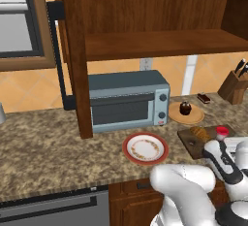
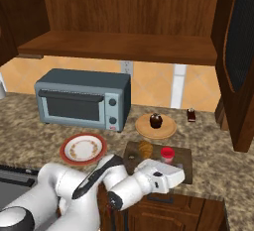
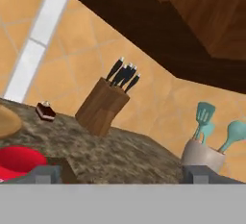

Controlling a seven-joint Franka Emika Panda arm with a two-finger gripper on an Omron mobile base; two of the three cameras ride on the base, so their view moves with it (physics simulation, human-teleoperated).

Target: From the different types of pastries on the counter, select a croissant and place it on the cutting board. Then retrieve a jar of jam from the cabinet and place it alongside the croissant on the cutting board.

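The gripper [image 3: 122, 176] shows in the hand view as two small grey fingertips [image 3: 45, 174] set wide apart at the bottom edge, with nothing between them: the jaws stand open. Just beside the left tip is the red lid of the jar of jam [image 3: 18, 163], not held.

Taking the cutting board [image 2: 183, 154] as the landmark: in the right base view the jar of jam [image 2: 167, 154] stands upright on the board, and the croissant [image 2: 146, 149] lies on the same board just to the jar's left, the two near each other but apart. The white hand hangs over the board's near edge, just in front of the jar. In the left base view the cutting board [image 1: 186, 141] carries the croissant [image 1: 198, 133] and the jar of jam [image 1: 222, 132] side by side.

Behind the board sits a round tan wooden plate [image 2: 145, 127] with the dark chocolate cupcake [image 2: 156, 121] on it. Farther back and to the right of the board, the dark cake slice [image 2: 191, 115] lies on the granite counter [image 2: 213, 145]. To the board's left is a red-rimmed plate [image 2: 82, 149], and behind that a grey toaster oven [image 2: 83, 99]. Above the board hangs the dark wooden cabinet [image 2: 124, 44]. In the hand view, beyond the board, stand a wooden knife block [image 3: 102, 105] and a pale crock of teal utensils [image 3: 203, 154].
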